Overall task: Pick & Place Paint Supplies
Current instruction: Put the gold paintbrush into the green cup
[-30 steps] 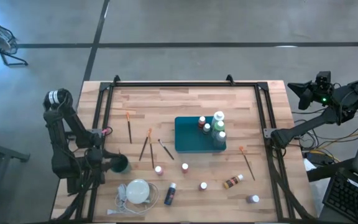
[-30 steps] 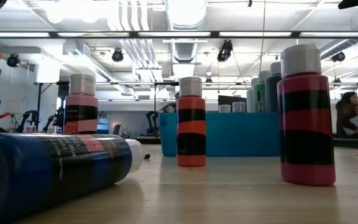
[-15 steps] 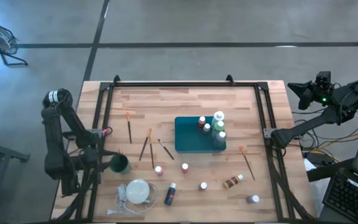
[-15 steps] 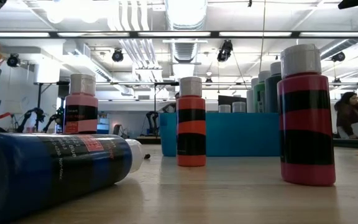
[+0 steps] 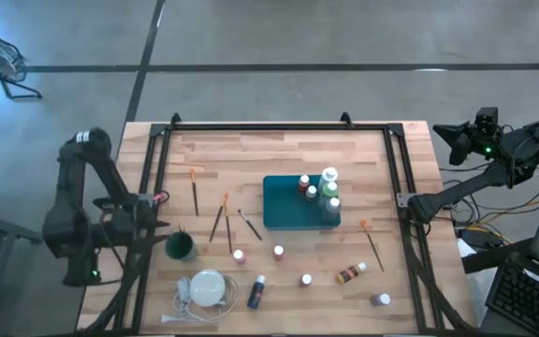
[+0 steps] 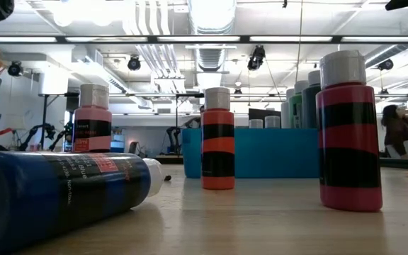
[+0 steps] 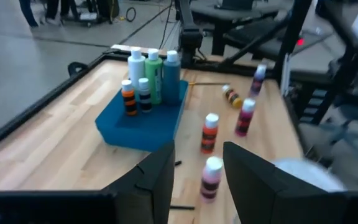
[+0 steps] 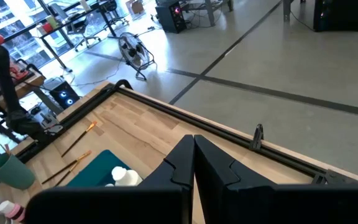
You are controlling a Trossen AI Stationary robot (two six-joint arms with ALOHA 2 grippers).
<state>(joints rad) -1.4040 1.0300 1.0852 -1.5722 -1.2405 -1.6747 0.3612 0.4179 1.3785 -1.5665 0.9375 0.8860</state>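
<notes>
High view: the left gripper (image 7: 196,177) sits over the table's left part, lower left of frame, fingers parted with a clear gap and nothing between them; from above its tips show just by the green cup. The right gripper (image 8: 194,163) is parked beyond the table's upper right corner, fingers pressed together, empty. A teal rectangular tray (image 5: 283,215) lies at centre of the pale wooden plank table (image 5: 279,154), holding a cluster of white-capped paint bottles (image 5: 321,192) along its right side; exact count is hard to make out from above, the left wrist view shows five. Loose small bottles stand or lie across the lower part of the frame: two red-pink ones (image 5: 240,255) just below the tray, a dark blue bottle lying on its side (image 5: 256,292), and a brown-orange striped one lying down (image 5: 350,273) at lower right. Thin brushes with orange tips (image 5: 195,191) lie left of the tray; another brush (image 5: 371,241) lies right of it. A dark green cup (image 5: 180,247) stands at lower left with brush handles in it, cut off by the frame edge in the low view. A white round disc with a cord (image 5: 207,286) sits below the cup. Low view: a person, blurred, at far right.
</notes>
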